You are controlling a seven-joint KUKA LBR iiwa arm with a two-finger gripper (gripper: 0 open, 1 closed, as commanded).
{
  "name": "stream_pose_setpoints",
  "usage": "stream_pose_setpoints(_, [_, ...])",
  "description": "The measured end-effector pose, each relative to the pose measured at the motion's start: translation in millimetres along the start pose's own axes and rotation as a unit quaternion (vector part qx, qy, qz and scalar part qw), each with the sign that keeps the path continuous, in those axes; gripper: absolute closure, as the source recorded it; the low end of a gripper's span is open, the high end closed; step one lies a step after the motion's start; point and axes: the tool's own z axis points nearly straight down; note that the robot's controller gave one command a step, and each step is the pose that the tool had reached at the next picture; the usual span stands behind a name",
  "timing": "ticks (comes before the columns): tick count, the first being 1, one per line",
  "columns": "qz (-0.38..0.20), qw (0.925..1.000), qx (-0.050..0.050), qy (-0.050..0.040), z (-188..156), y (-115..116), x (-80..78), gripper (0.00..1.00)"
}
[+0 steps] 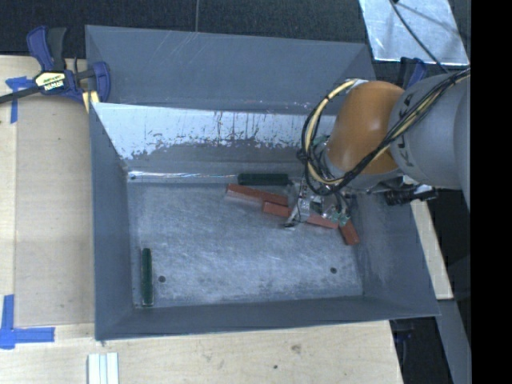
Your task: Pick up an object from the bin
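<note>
The arm (436,126) is seen reaching in from the right, its orange cover (364,126) tilted down over the right of the bin (112,238). The end effector (302,211) is set low among a cluster of red-brown bars (254,198) near the back wall, and whether it is apart or together cannot be told. A dark green bar (264,180) is seen just behind them, and a green stick (146,277) well apart at the near left.

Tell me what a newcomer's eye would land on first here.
The arm with its orange cover reaches in from the right, its hand over a cluster of red-brown sticks at the back right of the bin. A dark green stick lies just behind them by the back wall. Another green stick lies alone near the front left corner.
</note>
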Motion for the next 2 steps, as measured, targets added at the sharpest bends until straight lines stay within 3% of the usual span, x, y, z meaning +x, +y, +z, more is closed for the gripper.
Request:
stream_pose_setpoints(1, [-0.029, 0.9996, 0.001, 0.0056, -30, 16, 41.0, 1.00])
stream_pose_setpoints(2, [-0.038, 0.9993, 0.000, 0.0004, -160, 16, 56.5, 1.00])
